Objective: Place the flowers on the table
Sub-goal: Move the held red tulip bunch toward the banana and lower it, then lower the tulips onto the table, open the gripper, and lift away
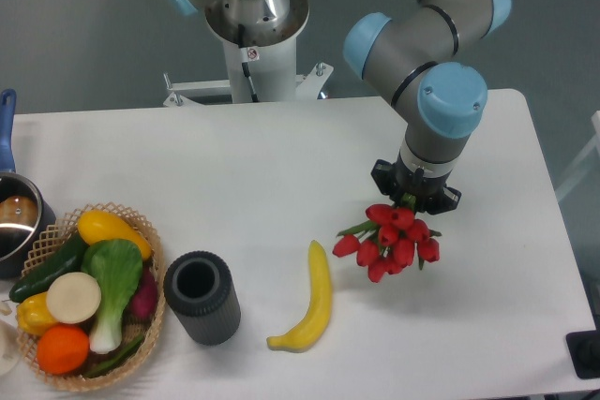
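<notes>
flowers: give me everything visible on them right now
The flowers are a small bunch of red tulip buds with green stems and leaves, probably artificial. The buds fan out downward and left, and a leaf pokes out left. The stem end goes up into the gripper, which hides the fingers. Whether the buds touch the table is unclear. The banana lies apart, to the left.

The flowers (394,243) hang just below the gripper (410,201), over the table (281,166). A banana (312,302) lies to its left; a cup (202,296) and basket (150,241) farther left.
</notes>
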